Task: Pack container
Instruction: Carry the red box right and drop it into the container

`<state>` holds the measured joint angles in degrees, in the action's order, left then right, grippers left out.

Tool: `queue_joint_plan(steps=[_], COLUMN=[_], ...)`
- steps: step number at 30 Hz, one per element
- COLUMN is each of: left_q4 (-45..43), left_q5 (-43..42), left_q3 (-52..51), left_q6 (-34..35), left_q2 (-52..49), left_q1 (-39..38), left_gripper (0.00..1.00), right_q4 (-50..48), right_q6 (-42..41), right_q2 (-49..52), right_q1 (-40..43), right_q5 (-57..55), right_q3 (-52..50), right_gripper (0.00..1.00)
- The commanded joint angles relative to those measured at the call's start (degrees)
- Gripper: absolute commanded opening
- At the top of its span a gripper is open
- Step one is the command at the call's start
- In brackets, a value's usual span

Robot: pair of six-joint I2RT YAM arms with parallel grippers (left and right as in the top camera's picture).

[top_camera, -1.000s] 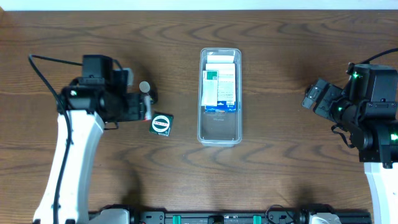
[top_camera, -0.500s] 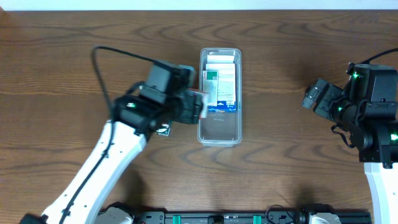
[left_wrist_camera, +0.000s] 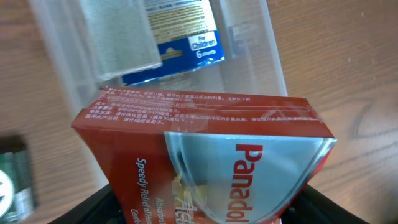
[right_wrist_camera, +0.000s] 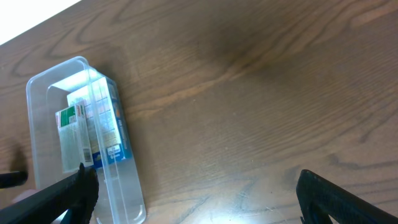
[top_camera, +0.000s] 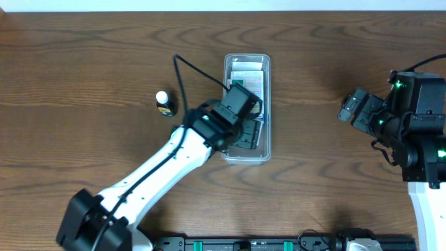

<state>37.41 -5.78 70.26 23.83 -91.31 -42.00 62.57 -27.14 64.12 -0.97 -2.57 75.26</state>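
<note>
Over the middle of the table, the left fingers are closed on a red Panadol box. They grip its lower end, and the rest of the box points out above the container. Only the dark tips of the fingers show at either side of the carton in the left wrist view. The container lies lengthwise between the far and near edges of the table. Its far half is filled by packed boxes, and its near half is bare.

In my judgement the carton is light and easily dented, so the grip across its faces should stay gentle. The container looks like thin, stiff, smooth plastic. It probably weighs little and could skate on the wood if the carton is pushed against a wall. The rim along a long side, or the bare near end, looks like the surest place to steady or lift it.

A dark green box shows at the left of the wrist view, outside the container. A small bottle stands apart from the container, toward the left edge. Near the right edge, the right fingers are spread wide and hold nothing.
</note>
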Motion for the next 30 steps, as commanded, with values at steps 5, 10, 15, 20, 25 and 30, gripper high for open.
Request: queue_joint_plan(steps=[5, 10, 15, 20, 25, 30], left_q4=[-1.03, 1.03, 2.82, 3.30, 3.26, 3.06], left_q5=[3.56, 5.44, 5.40, 5.33, 4.87, 4.76], left_q3=[0.70, 0.70, 0.70, 0.70, 0.70, 0.70], left_q6=[9.53, 10.60, 10.80, 10.80, 10.82, 10.82], left_q2=[-3.54, -3.72, -3.72, -3.72, -3.72, -3.72], left_q1=[-2.56, -2.56, -2.56, -2.56, -2.60, -2.60], left_gripper=[0.69, 0.69, 0.70, 0.78, 0.82, 0.86], right_q4=[0.09, 0.07, 0.09, 0.07, 0.09, 0.09], right_q6=[-0.02, -0.02, -0.02, -0.02, -0.02, -0.02], right_q2=[0.00, 0.00, 0.00, 0.00, 0.00, 0.00], right_q1=[0.26, 0.26, 0.26, 0.26, 0.26, 0.26], right_q5=[-0.44, -0.44, -0.44, -0.44, -0.44, -0.44], right_q3=[0.33, 0.33, 0.33, 0.33, 0.33, 0.33], right_gripper=[0.99, 0.99, 0.99, 0.99, 0.99, 0.99])
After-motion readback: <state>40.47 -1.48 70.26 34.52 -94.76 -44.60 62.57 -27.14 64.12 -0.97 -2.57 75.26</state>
